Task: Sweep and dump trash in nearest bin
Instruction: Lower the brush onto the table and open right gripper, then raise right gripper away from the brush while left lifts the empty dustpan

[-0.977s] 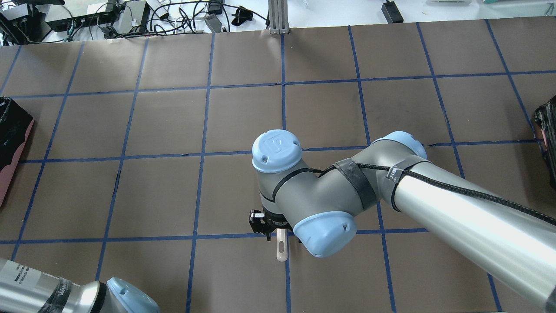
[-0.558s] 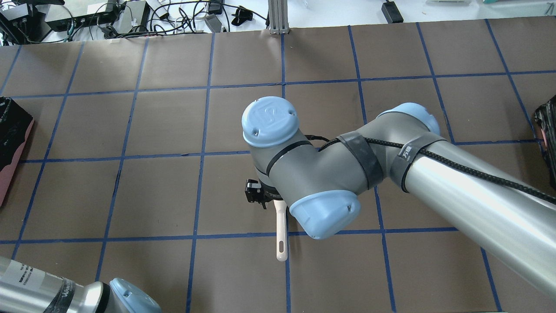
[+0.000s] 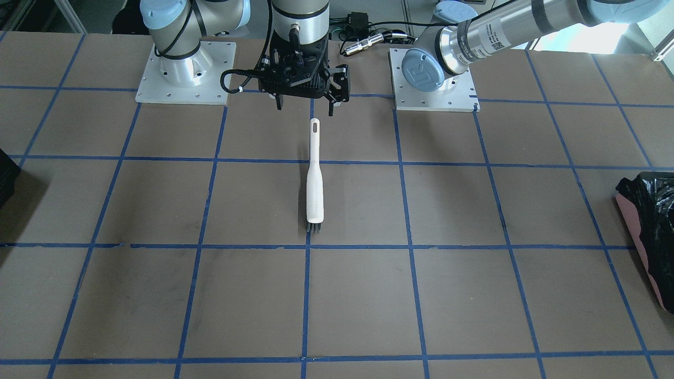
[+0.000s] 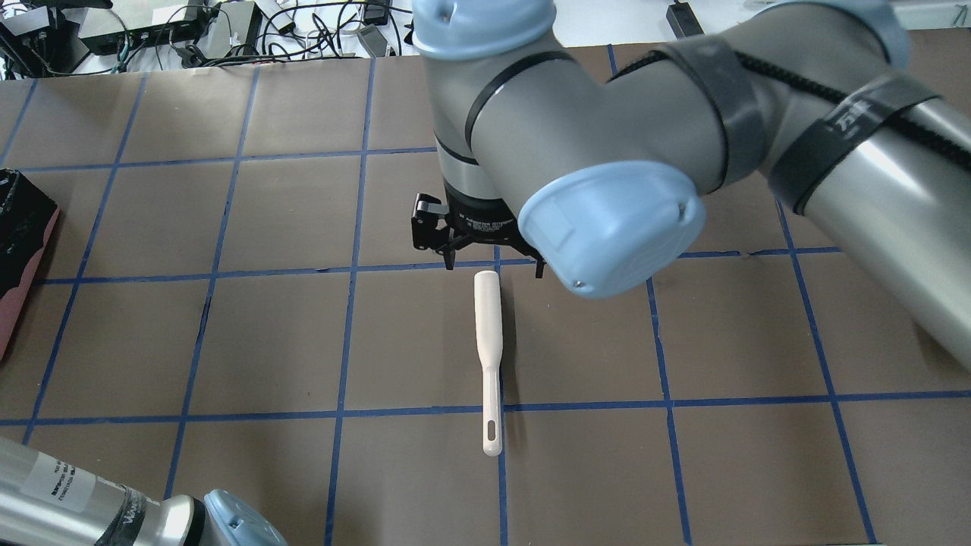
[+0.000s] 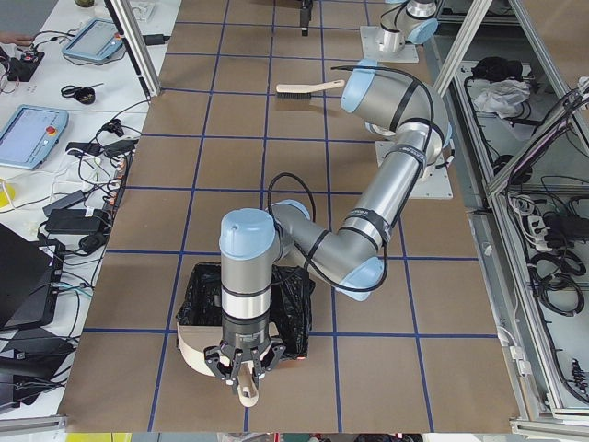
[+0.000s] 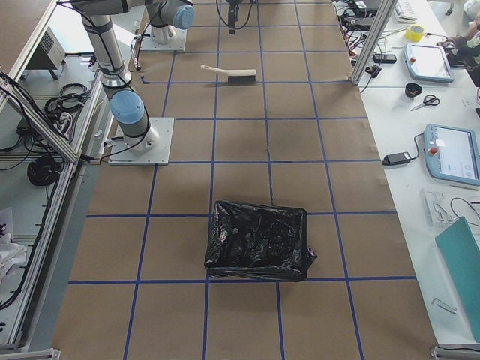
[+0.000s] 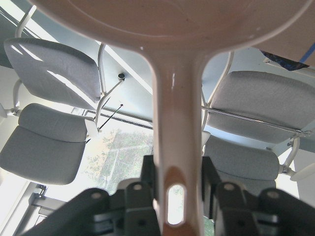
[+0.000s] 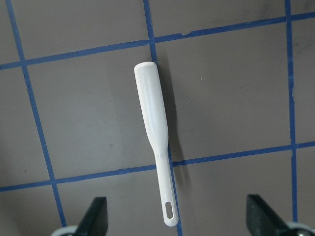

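No trash shows in any view. A white brush (image 4: 488, 341) with dark bristles lies flat on the table, also in the front view (image 3: 315, 179) and the right wrist view (image 8: 153, 123). My right gripper (image 4: 493, 262) hangs open and empty well above it; its fingers (image 8: 96, 216) stand wide apart. My left gripper (image 5: 244, 364) is shut on the handle of a cream dustpan (image 7: 172, 29). It holds the pan beside the pink-sided bin (image 5: 244, 308) with the black bag at the table's left end.
The pink bin also shows at the overhead view's left edge (image 4: 19, 243) and the front view's right edge (image 3: 647, 226). A second black-bagged bin (image 6: 259, 240) stands at the table's right end. Cables and boxes (image 4: 190, 30) lie beyond the far edge.
My right gripper has lifted away from the brush handle and risen high, uncovering the whole brush. The brush has stayed in place on the table.
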